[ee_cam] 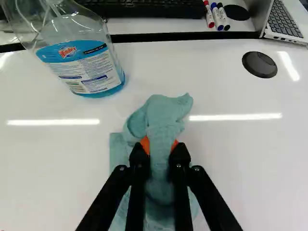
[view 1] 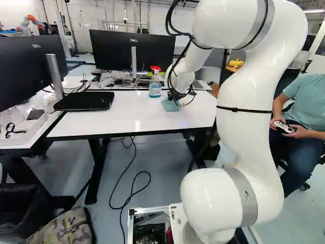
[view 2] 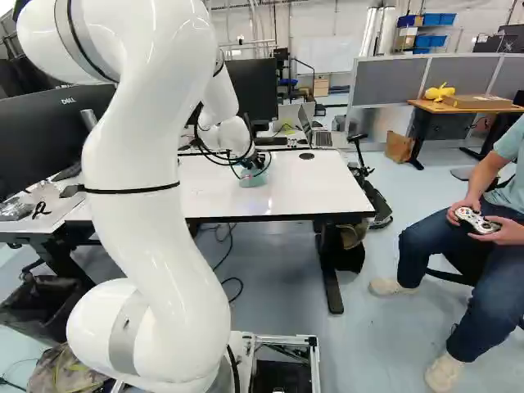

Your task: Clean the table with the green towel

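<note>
While the white desk [view 1: 101, 122] spans the middle of both base views, the white arm [view 1: 244, 101] rises from its joint at their foot and reaches over the desk top. Beyond it, a dark monitor [view 1: 117, 51] stands with its back to the arm; an open laptop [ee_cam: 284, 21] and a black keyboard [ee_cam: 144, 7] lie past the far edge. On the desk, a clear spray bottle [ee_cam: 89, 72] stands upright, with a red head in the left base view and blue liquid at its bottom. Near the bottle, apart from it, is the green towel [ee_cam: 166, 115], bunched upright, its lower folds spreading down to the white surface. The pincer [view 2: 256, 164] is closed on this cloth: in the wrist view, both fingers of the pincer [ee_cam: 160, 151] press it from two sides, leaving only the pinched fabric between them. Farther ahead are a round black cap [ee_cam: 260, 64], set in the desk, and, smallest, several capped markers [ee_cam: 209, 14], side by side
</note>
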`<state>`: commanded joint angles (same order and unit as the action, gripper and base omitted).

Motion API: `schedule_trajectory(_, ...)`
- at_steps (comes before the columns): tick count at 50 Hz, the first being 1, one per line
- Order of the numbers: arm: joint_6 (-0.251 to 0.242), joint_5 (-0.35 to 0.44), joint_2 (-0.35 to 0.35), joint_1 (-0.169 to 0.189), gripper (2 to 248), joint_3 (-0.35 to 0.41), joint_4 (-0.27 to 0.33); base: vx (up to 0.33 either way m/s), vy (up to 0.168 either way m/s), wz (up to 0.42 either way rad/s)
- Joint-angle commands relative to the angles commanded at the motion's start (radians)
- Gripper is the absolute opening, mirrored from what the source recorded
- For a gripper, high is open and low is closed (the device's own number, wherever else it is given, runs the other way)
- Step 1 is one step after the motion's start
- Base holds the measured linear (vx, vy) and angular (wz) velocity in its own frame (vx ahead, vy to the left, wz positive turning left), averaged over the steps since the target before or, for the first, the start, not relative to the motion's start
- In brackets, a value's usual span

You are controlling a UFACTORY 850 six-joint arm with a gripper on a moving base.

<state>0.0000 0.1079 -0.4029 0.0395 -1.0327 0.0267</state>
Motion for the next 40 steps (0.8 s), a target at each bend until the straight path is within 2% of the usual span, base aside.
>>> schedule_trajectory(11,0.000,0.000,-0.023,-0.001,57,-0.029,0.000,0.000,0.000,0.000)
schedule_trajectory(22,0.000,0.000,-0.043,-0.024,57,-0.055,0.000,0.000,0.000,0.000)
schedule_trajectory(40,0.000,0.000,-0.018,-0.065,57,-0.023,0.000,0.000,0.000,0.000)
